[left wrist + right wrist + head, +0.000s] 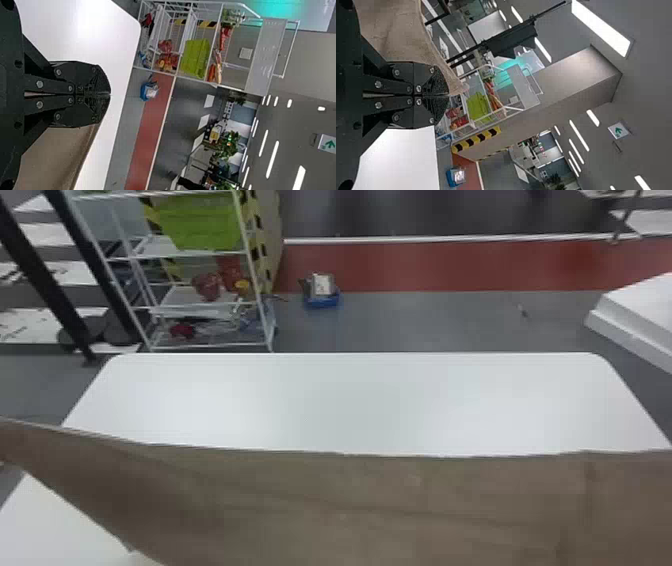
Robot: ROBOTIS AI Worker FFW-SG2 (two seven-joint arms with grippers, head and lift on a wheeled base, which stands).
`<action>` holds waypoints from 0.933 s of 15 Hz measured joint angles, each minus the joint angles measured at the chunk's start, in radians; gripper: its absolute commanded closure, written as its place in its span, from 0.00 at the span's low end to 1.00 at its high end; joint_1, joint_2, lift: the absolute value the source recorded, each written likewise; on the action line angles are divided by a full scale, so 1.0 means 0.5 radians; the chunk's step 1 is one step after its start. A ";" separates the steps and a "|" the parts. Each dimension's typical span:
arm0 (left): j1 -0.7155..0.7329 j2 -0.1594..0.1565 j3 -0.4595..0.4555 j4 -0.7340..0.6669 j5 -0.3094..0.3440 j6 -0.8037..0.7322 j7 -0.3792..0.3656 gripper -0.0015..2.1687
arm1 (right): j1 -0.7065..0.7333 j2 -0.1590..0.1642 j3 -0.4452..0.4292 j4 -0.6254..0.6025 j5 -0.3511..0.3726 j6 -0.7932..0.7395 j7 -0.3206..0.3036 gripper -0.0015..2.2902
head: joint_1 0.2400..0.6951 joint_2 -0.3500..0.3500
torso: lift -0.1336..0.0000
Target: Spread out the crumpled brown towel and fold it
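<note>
The brown towel (350,505) hangs stretched across the lower part of the head view, its top edge nearly straight, with soft creases, in front of the white table. In the left wrist view the left gripper (110,94) is shut, and the towel (59,158) runs from behind its fingers near the tips. The right gripper (448,95) is shut on a gathered end of the towel (395,31) in the right wrist view, the cloth leading away from its fingertips. The towel's lower part is cut off by the head view's bottom edge.
Beyond the towel lies the white table (350,400). A wire shelf (190,302) with a green bin stands past the table's far left, and a blue container (321,299) sits on the floor behind. A white object (640,320) stands at the far right.
</note>
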 measured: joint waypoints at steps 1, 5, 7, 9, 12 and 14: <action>-0.005 0.000 0.088 0.000 0.057 0.000 -0.003 0.86 | -0.001 0.000 -0.057 -0.007 -0.058 0.069 0.029 0.65 | 1.00 0.72 | 0.07; -0.009 0.000 0.343 0.005 0.260 0.000 -0.073 0.86 | -0.001 0.000 -0.225 -0.012 -0.201 0.219 0.090 0.65 | 1.00 0.76 | 0.07; -0.010 0.000 0.444 0.009 0.340 0.000 -0.105 0.86 | -0.003 0.000 -0.306 -0.013 -0.279 0.294 0.115 0.65 | 1.00 0.79 | 0.07; -0.009 0.000 0.525 0.013 0.405 0.000 -0.145 0.86 | -0.005 0.000 -0.333 -0.014 -0.296 0.327 0.123 0.65 | 1.00 0.79 | 0.07; -0.008 0.000 0.579 0.022 0.433 0.000 -0.179 0.86 | -0.017 0.000 -0.276 0.004 -0.203 0.291 0.094 0.65 | 1.00 0.76 | 0.07; 0.001 0.000 0.484 0.018 0.306 0.000 -0.182 0.86 | -0.021 0.000 -0.029 0.038 0.069 0.155 0.024 0.65 | 1.00 0.74 | 0.07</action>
